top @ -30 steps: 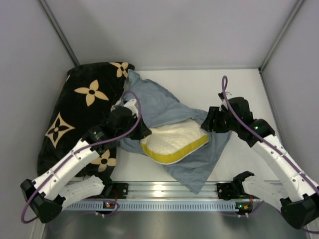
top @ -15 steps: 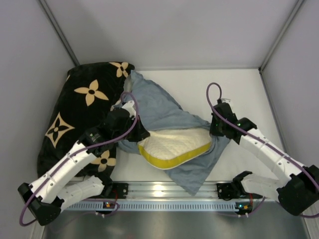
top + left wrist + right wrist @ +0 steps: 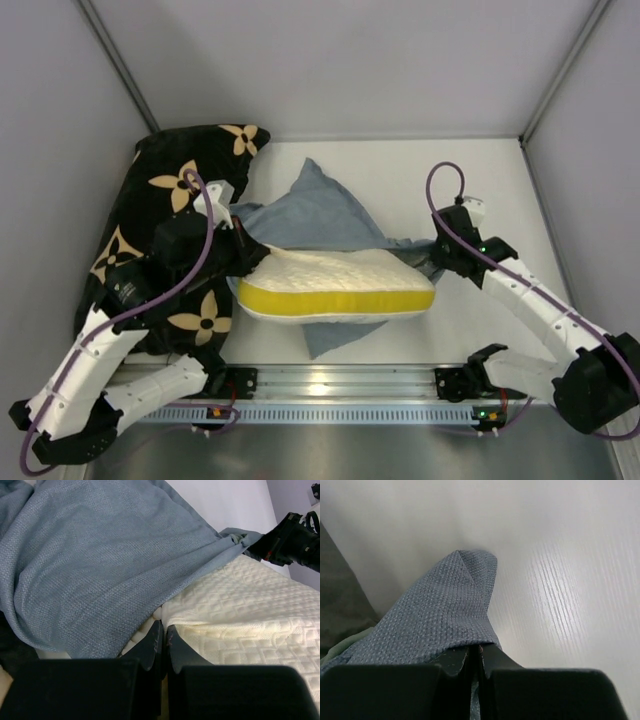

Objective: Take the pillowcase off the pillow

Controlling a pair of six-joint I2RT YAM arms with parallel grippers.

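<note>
The pillow (image 3: 340,280) lies across the table (image 3: 480,180), long axis left-right, yellow band facing the near edge — left gripper (image 3: 162,637) pinched shut on its left end, right gripper (image 3: 475,652) closed on the blue-grey pillowcase (image 3: 320,210) behind it.

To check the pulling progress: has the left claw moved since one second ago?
Yes. The left claw has moved left, closer to the black cushion.

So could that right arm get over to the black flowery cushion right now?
Probably not. The right gripper is shut on the pillowcase, and the pillow and left arm lie between it and the black cushion at the far left.
</note>
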